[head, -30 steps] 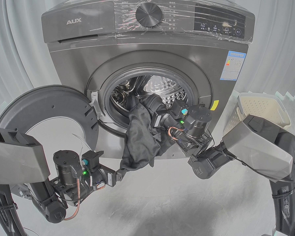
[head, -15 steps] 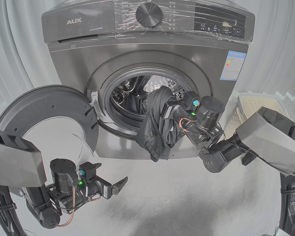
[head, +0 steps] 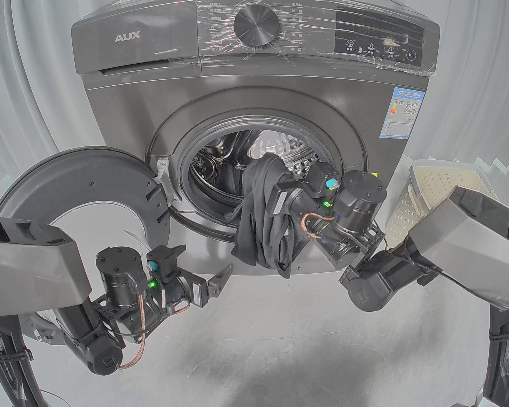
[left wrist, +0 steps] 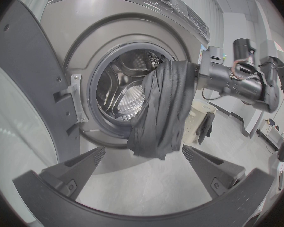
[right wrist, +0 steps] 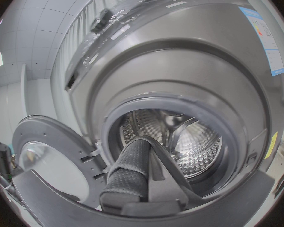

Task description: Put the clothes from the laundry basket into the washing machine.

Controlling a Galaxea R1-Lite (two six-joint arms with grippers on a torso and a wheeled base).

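Cloth point(head: 261, 221) — dark, limp, dimpled — hangs clamped in right jaws at steel drum point(head: 281, 145); left jaws apart.

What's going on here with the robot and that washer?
A two-armed robot is loading laundry. Its right gripper is shut on a dark garment, holding it at the mouth of the washing machine, whose door stands open. Most of the cloth hangs outside the opening, so it is not in yet. The left gripper is open and empty, low in front of the machine. The laundry basket stands to the washer's right.
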